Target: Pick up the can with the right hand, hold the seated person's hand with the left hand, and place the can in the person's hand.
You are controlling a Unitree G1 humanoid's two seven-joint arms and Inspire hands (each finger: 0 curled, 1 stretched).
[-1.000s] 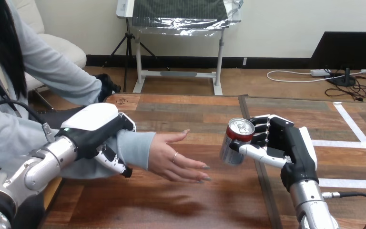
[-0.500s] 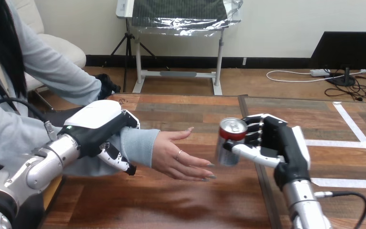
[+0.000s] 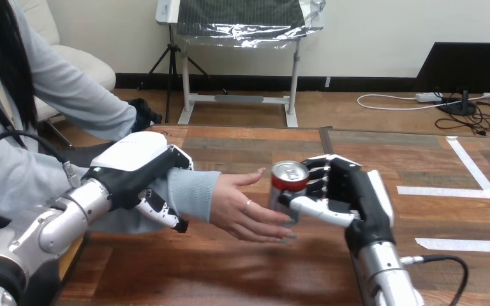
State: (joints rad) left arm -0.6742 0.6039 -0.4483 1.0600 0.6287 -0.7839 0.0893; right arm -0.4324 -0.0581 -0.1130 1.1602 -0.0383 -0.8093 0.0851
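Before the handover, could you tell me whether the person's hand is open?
Open: the person's hand has its fingers stretched out straight toward the can.

1. can (image 3: 286,186): shiny metal, silver lid, glossy red band.
2. bench (image 3: 230,268): wood planks, smooth, slight sheen.
3. right robot hand (image 3: 352,191), 4 o'clock: matt black plastic, glossy white shells.
4. left robot hand (image 3: 134,167), 9 o'clock: same; forearm (image 3: 70,217) brushed metal.
5. sleeve (image 3: 193,194): soft matt cloth.

The can (image 3: 286,188): silver top, red band, silvery below. My R hand (image 3: 348,194): blk w/ white shells; L hand (image 3: 134,169) same. Person's sleeve (image 3: 191,194): lt grey. The table (image 3: 230,274): brown wood grain, white tape strips (image 3: 446,191).
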